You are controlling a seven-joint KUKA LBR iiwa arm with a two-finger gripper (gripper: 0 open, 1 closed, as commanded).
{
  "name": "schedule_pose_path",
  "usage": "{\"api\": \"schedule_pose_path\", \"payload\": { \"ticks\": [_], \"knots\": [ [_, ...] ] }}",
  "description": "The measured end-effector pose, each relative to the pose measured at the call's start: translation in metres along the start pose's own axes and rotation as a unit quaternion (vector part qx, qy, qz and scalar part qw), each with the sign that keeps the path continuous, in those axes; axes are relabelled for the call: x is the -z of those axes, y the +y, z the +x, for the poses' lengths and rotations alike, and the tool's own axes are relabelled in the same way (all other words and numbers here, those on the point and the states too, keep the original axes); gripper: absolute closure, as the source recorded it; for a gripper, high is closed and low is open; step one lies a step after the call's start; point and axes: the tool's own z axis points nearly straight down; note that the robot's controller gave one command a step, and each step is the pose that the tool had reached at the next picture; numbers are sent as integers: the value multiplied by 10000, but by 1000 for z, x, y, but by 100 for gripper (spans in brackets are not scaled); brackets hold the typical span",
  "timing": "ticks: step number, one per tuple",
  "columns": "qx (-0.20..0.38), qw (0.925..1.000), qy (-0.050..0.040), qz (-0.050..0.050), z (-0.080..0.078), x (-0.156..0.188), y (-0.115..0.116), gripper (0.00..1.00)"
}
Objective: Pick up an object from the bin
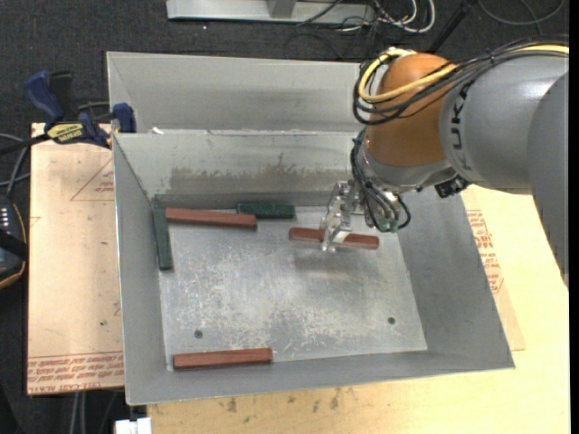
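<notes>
Camera view: a red-brown stick (362, 240) lies flat on the bin floor, in the right half toward the back wall. Its long axis runs nearly left to right, the right end a touch lower than the left. The pincer (333, 239) has its tip down at the middle of this stick, hiding that part of it; whether it is open or closed on the stick cannot be told from this angle. Above the pincer sits the arm's orange wrist cover (407, 116), ringed with yellow cables.

Red-brown sticks number three: the one at the pincer, a second (210, 217) near the back left, also lying crosswise, and a third (222, 358) alone near the front edge. Dark green sticks number two: a short one (268, 211) touching the right end of the second red-brown stick, and a longer one (163, 238) running front to back along the left wall.

The bin (271, 306) is grey metal with sloped walls and a scuffed, speckled floor. Beyond it, dark carpet (81, 16) carries loose cords (398, 3).
</notes>
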Motion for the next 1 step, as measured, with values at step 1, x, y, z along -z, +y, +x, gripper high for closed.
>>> {"api": "schedule_pose_path", "payload": {
  "ticks": [1],
  "knots": [
    [1,10000,-38,-4,-2,13,0,100]
  ]
}}
